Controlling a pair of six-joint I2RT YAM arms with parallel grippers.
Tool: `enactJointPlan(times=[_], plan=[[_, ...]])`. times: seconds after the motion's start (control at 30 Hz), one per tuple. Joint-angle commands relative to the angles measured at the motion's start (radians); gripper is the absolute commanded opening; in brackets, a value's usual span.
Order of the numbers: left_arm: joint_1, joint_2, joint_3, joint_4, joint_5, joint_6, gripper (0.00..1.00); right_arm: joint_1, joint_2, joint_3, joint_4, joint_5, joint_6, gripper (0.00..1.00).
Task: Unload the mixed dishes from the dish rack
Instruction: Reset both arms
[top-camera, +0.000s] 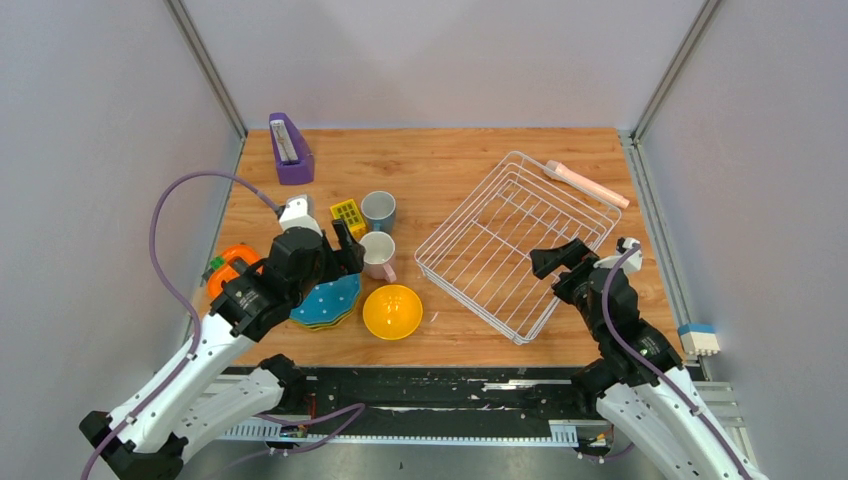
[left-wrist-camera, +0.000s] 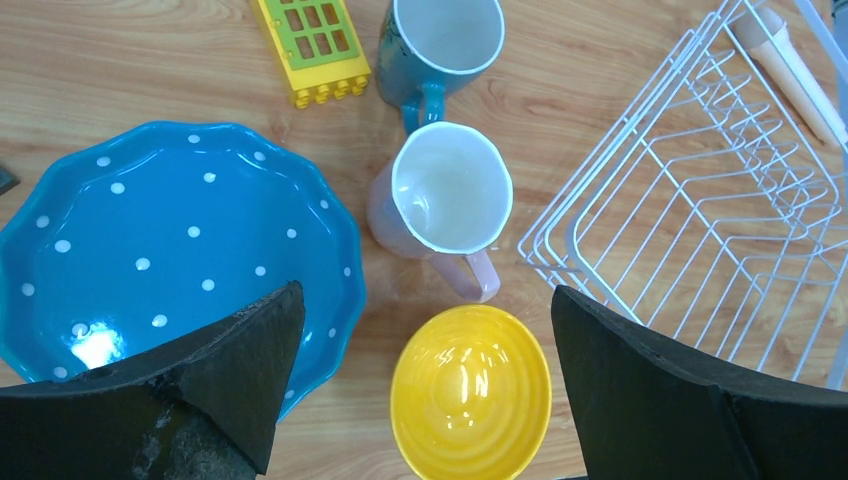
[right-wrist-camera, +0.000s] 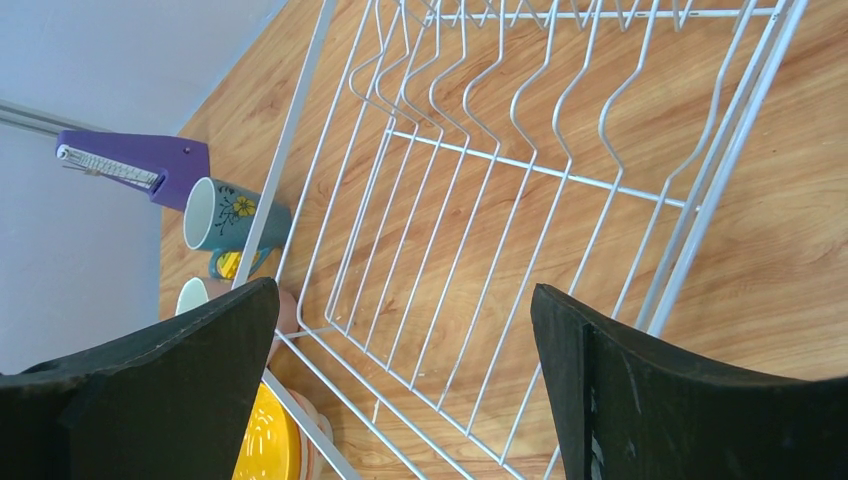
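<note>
Two mugs, one bowl and a plate stack stand on the wooden surface, all left of the white wire dish rack, which holds no dish that I can see.

From the left, the orange round gadget sits just beside the stack, which is topped by a blue scalloped white-dotted plate. My left pincer hangs spread above it, holding nothing. I judge these glazed pieces stiff, slick and easily chipped, with the stack the heaviest. I would pinch plates at the rim, the blue mug and pale pink mug across a wall rather than the handle, and the yellow bowl at its lip. The small yellow grid block crowds the blue mug. The pink mug's handle nearly reaches the bowl. My right pincer is spread over the rack, empty. A pale pink stick-shaped tool lies beyond it.
</note>
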Motion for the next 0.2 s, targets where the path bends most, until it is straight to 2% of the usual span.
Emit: enactJointPlan(times=[0.0,0.17], plan=[[0.007,-0.032,-0.012,0.004,-0.042,-0.020,1.00,-0.002,-0.003,0.025,0.006,0.031,-0.004,1.00],[0.007,-0.035,-0.016,-0.002,-0.050,-0.020,1.00,-0.003,-0.011,0.025,0.004,0.047,-0.017,1.00]])
